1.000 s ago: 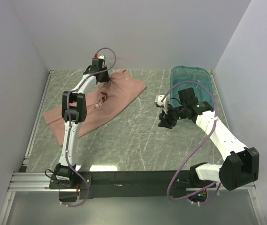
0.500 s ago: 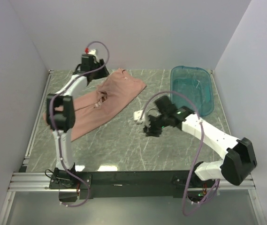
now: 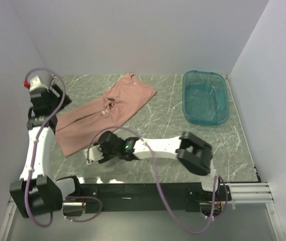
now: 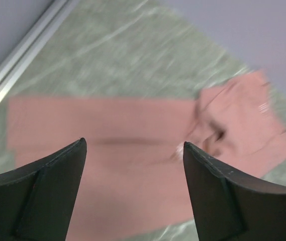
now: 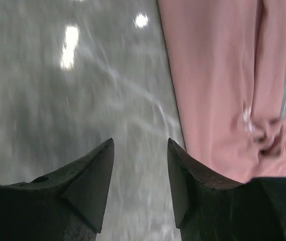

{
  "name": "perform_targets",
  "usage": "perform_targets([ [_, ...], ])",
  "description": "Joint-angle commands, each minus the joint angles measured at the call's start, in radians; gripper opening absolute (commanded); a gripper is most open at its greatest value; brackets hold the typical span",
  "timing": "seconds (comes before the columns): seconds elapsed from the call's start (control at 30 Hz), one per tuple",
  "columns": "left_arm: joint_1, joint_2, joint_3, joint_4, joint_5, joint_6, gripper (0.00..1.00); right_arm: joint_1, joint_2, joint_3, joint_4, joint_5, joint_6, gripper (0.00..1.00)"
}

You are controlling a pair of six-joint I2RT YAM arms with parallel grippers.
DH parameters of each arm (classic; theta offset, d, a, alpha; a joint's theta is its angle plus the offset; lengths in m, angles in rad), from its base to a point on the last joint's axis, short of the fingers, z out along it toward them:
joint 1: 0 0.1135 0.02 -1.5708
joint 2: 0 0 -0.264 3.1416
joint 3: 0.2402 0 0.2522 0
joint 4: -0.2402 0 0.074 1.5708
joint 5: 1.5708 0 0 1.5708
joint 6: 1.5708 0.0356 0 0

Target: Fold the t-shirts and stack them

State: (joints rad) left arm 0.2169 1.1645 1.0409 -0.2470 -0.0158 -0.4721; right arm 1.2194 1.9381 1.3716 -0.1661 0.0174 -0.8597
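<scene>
T-shirt of dusty salmon pink lies flat on the green marbled surface, folded into a long band. It runs diagonally from the near left up toward the far middle, where its wider end spreads out. A small pale mark and a dark fold show near its middle, and the wrist views are too blurred to read either. The left gripper hangs above the surface at the far left, near the side wall. Its two dark fingers are spread wide with nothing between them, and the shirt lies below, clear of both tips. The right arm reaches across the near part of the surface toward the left. The right gripper sits just beside the shirt's near end, over bare surface. Its fingers are parted and hold nothing, and the long edge of the shirt runs past on the right of that wrist view. A translucent teal tub stands at the far right of the surface, well apart from the shirt and from both grippers.
</scene>
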Motion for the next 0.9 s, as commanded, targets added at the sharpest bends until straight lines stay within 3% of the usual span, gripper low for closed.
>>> perform_targets([
  [0.0,-0.002,-0.145,-0.141,-0.083,-0.139,0.046,0.83,0.045,0.109,0.085,0.192,0.134,-0.039,0.54],
  [0.17,-0.01,-0.333,-0.222,-0.061,-0.239,0.035,0.91,0.042,0.228,0.191,0.255,0.112,-0.078,0.57],
  [0.6,-0.036,-0.388,-0.205,-0.098,-0.438,-0.01,0.94,-0.017,0.422,0.34,0.292,0.112,-0.039,0.54],
  [0.87,-0.036,-0.391,-0.208,-0.094,-0.418,-0.011,0.94,-0.047,0.467,0.386,0.244,0.078,-0.032,0.41],
])
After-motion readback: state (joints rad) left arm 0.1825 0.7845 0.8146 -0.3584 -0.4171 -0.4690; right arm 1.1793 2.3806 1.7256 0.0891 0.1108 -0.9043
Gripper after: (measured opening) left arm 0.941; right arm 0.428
